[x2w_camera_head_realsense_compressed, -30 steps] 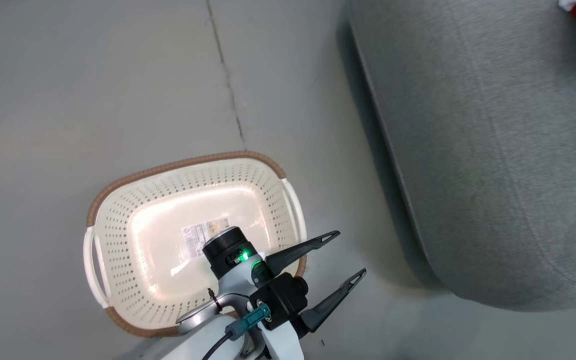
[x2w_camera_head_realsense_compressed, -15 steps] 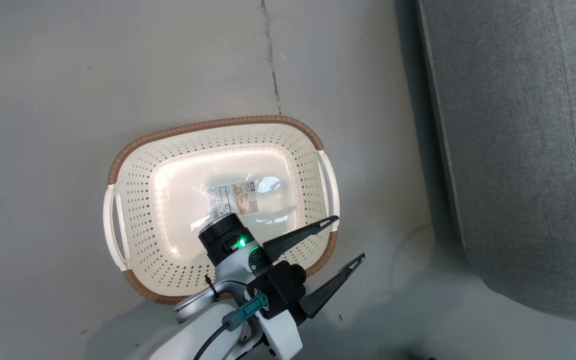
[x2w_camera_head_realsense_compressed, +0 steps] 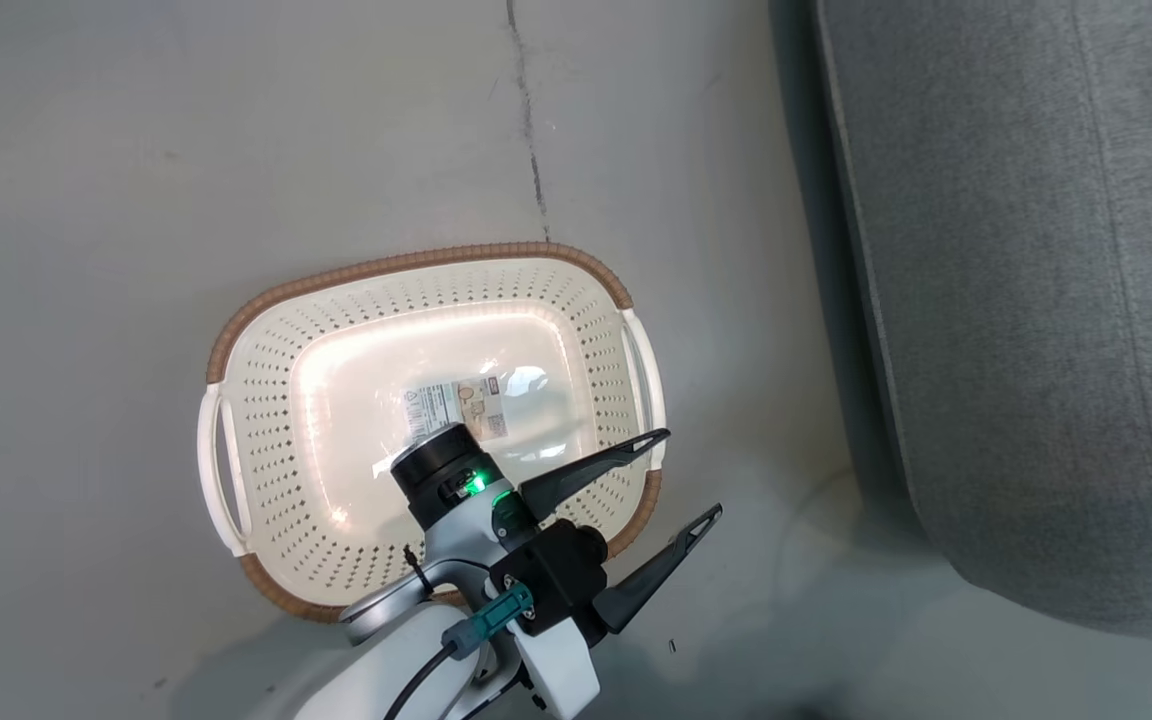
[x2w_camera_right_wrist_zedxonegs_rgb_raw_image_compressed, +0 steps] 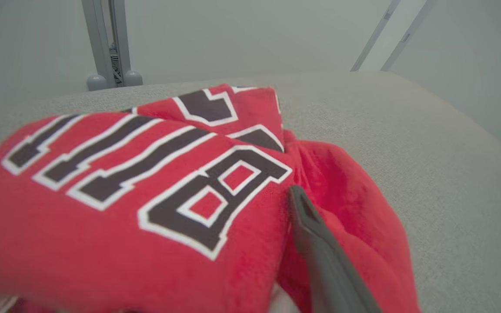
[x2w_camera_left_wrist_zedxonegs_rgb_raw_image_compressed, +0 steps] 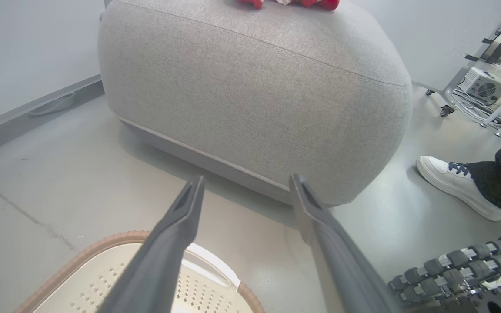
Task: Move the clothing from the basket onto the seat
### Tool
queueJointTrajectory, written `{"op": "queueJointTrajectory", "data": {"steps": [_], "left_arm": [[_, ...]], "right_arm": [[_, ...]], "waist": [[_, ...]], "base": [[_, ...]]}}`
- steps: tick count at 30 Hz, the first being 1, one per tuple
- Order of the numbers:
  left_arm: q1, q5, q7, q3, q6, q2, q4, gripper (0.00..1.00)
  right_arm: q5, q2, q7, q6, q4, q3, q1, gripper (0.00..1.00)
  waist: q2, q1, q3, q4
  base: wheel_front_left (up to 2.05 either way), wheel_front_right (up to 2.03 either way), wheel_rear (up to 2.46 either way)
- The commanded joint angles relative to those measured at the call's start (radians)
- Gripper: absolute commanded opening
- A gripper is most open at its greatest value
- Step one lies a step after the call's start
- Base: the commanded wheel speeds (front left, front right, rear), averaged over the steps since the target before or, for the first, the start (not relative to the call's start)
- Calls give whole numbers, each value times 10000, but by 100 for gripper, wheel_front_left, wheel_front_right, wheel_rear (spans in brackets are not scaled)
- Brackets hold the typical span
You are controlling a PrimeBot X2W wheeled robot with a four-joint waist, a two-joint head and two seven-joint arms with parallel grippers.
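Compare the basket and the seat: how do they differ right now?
The basket is cream perforated plastic with a brown rim; the seat is grey woven fabric. The basket is far smaller than the seat. The basket holds just a paper label, while the seat carries the red clothing. Both have rounded corners and stand on the floor.

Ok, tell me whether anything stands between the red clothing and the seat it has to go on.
Nothing visible does. The clothing already lies directly on the seat, cloth against cushion with nothing between them. The basket shows its bare bottom.
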Motion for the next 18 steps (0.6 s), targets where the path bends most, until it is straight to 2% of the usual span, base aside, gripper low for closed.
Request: {"op": "queueJointTrajectory", "data": {"steps": [1,11,18], "left_arm": [[44,-53,0,-33,-12,72,28,100],[566,-314,0,-253,-12,-268,170,100],[1048,-457,2,-211,-12,-523,57,100]], "right_arm": [[-156,44,-32,2,-27,-102,158,100],[-1317,236,11,1,114,-150,661,100],[-1582,279,236,2,219,151,933,100]], "waist": [[0,-1,-210,-138],[0,-1,-1659,-554],[0,-1,-2631,-745]], "base": [[0,0,0],[0,0,0],[0,0,0]]}}
